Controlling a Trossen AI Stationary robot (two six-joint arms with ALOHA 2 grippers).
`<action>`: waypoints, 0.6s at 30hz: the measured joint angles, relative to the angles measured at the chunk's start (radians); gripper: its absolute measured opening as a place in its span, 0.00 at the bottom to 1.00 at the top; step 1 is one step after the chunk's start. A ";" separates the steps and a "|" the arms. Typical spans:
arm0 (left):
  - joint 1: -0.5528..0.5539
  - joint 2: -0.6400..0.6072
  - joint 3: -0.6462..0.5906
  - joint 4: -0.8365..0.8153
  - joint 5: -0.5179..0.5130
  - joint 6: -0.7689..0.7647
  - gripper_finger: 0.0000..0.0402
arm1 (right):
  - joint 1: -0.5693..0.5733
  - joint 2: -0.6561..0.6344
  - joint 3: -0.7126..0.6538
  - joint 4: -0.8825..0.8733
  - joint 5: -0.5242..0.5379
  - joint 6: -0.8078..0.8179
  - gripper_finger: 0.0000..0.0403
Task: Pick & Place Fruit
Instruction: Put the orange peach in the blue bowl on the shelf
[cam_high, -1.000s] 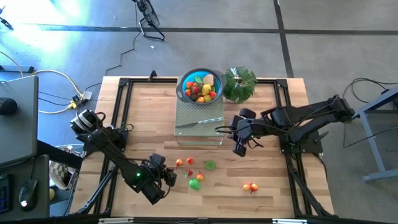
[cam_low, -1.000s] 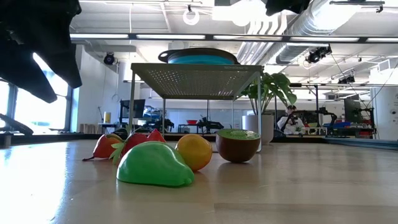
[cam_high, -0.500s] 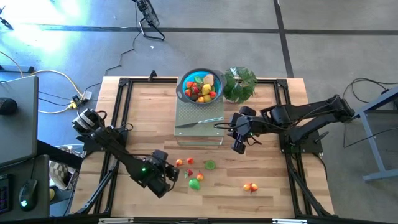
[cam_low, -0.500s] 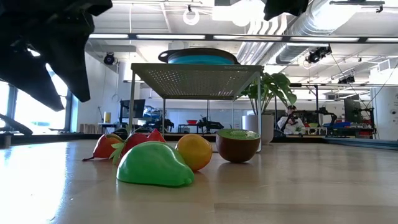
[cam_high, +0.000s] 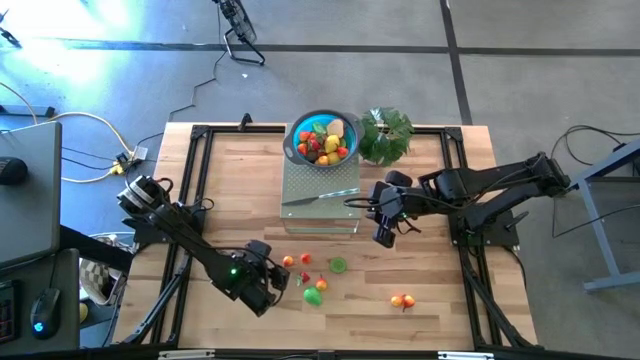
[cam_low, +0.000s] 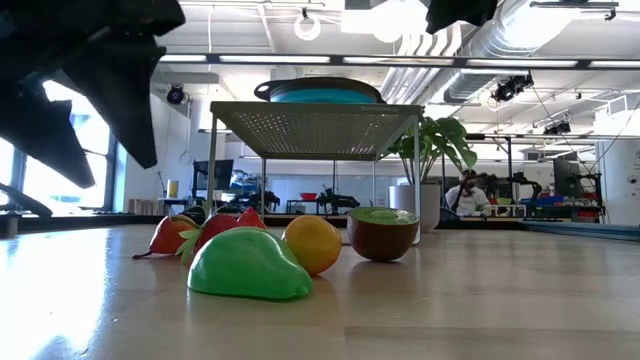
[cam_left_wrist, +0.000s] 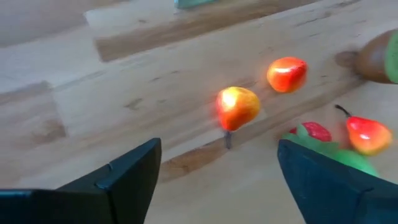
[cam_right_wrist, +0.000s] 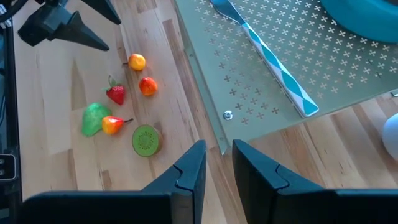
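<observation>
From above, the left gripper (cam_high: 272, 283) hovers just left of the loose toy fruits (cam_high: 313, 279) on the near table (cam_high: 440, 300). Its wrist camera shows wide-apart fingers (cam_left_wrist: 124, 174) and an orange fruit (cam_left_wrist: 237, 107) between. The right gripper (cam_right_wrist: 217, 168) is narrow, beside the perforated stand (cam_right_wrist: 298, 56).

wooden table (cam_high: 200, 180) | loose fruit (cam_high: 314, 296) | perforated stand (cam_high: 320, 190) | plant (cam_high: 386, 135)
</observation>
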 joint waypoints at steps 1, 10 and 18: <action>0.000 0.004 0.001 0.012 0.000 0.000 0.79 | 0.000 0.000 0.000 0.000 0.000 0.000 0.18; 0.000 0.015 0.001 0.053 0.007 -0.001 0.80 | 0.000 0.000 0.000 -0.003 0.003 0.000 0.18; 0.000 0.019 0.000 0.050 0.004 -0.002 0.80 | 0.000 0.000 0.000 -0.003 0.003 0.000 0.18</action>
